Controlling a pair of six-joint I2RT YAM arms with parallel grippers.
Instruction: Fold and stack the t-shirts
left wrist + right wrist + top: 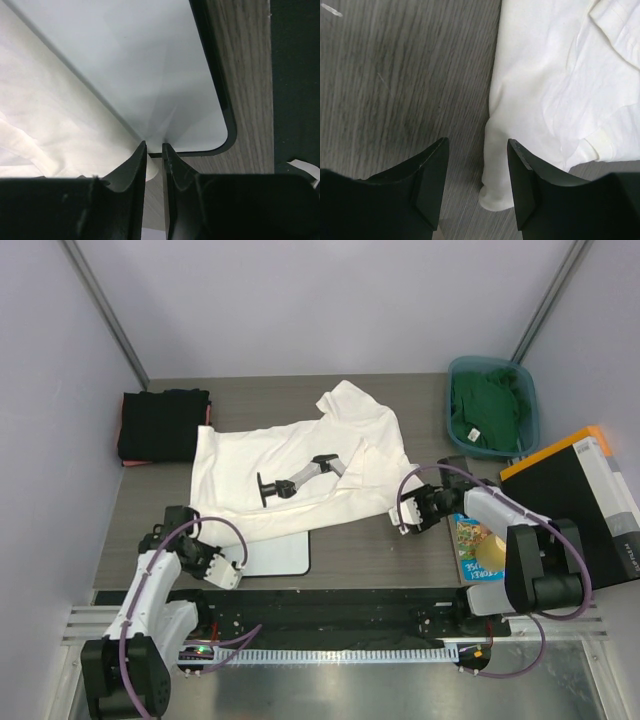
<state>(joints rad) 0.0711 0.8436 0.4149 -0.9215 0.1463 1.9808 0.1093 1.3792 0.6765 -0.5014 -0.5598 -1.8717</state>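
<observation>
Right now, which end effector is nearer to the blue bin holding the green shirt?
Right. The right end effector hovers by the edge of the white t-shirt, near-left of the blue bin; the left end effector is across the table, at the white board.

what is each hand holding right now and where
Left hand is at the white t-shirt's near-left corner, holding nothing; right hand is open, holding nothing.

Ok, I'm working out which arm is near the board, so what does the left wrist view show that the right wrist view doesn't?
Left wrist only: the white board with its black rim, and the left gripper, jaws nearly together at the cloth's edge. Right wrist only: the right gripper, jaws wide, astride a hem corner. Both: the white t-shirt on the wooden table.
</observation>
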